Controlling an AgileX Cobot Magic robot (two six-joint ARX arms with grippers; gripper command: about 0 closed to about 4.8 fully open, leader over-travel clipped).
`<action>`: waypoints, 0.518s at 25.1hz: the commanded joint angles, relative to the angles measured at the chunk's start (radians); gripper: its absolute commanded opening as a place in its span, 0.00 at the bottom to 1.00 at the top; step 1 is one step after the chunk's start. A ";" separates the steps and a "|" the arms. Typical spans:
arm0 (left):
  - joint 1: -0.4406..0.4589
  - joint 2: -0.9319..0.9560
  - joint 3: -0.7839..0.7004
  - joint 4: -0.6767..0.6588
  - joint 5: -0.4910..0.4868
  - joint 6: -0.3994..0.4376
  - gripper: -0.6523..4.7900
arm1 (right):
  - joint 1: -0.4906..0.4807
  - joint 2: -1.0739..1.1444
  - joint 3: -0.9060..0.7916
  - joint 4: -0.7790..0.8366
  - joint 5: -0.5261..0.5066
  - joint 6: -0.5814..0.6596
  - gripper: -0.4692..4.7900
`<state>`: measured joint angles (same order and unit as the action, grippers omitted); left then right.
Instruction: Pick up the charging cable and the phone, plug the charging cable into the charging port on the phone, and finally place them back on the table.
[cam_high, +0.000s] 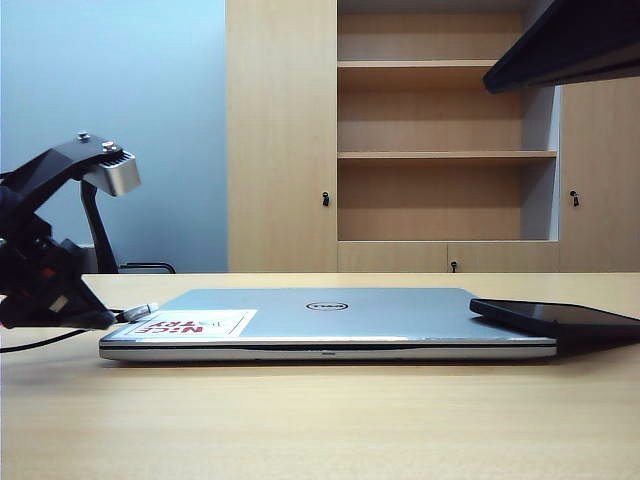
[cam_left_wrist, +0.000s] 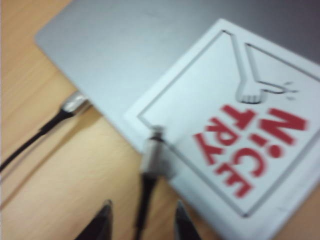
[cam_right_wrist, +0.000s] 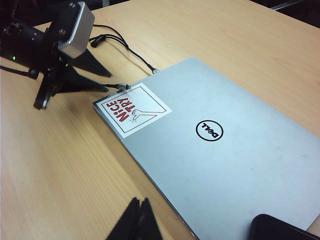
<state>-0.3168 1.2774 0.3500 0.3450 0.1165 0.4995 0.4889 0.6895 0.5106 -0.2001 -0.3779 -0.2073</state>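
Black, thin and limp, the charging cable (cam_left_wrist: 142, 200) will weigh almost nothing and flop wherever it is not supported; only its small silvery connector tip (cam_left_wrist: 156, 157) is rigid. That tip rests on the corner of the laptop (cam_high: 330, 315), on the edge of the red-and-white sticker (cam_left_wrist: 235, 140), with the cord trailing off onto the table (cam_high: 320, 420). A 2nd cable (cam_left_wrist: 45, 135) with a metallic end lies just beside the laptop's edge (not the target).

Left gripper (cam_left_wrist: 142, 222) hovers low over the cord, jaws spread, 1 finger on each side of it, nothing gripped yet. Judged best hold: the stiff plug body just behind the tip, so the connector stays aimed for insertion; a pinch further back on the cord would let the tip droop.

Right gripper (cam_right_wrist: 136, 220) hangs above the laptop's near edge, fingers pressed together, empty.

Phone (cam_right_wrist: 280, 227) lies at the laptop's near right corner, partly over it. Flat, glossy, likely slippery; grasp across the long edges, leaving the short edge with the charging port free.
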 joint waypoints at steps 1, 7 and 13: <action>0.016 -0.001 0.000 0.016 0.003 0.006 0.40 | 0.002 -0.003 0.005 0.017 -0.005 -0.003 0.08; 0.016 0.002 0.000 0.016 0.003 0.005 0.40 | 0.002 -0.003 0.005 0.017 -0.005 -0.003 0.08; 0.015 0.035 0.000 0.031 0.003 0.005 0.41 | 0.002 -0.003 0.005 0.017 -0.005 -0.003 0.08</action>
<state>-0.3000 1.3048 0.3500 0.3557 0.1139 0.5014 0.4892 0.6895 0.5106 -0.2001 -0.3775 -0.2073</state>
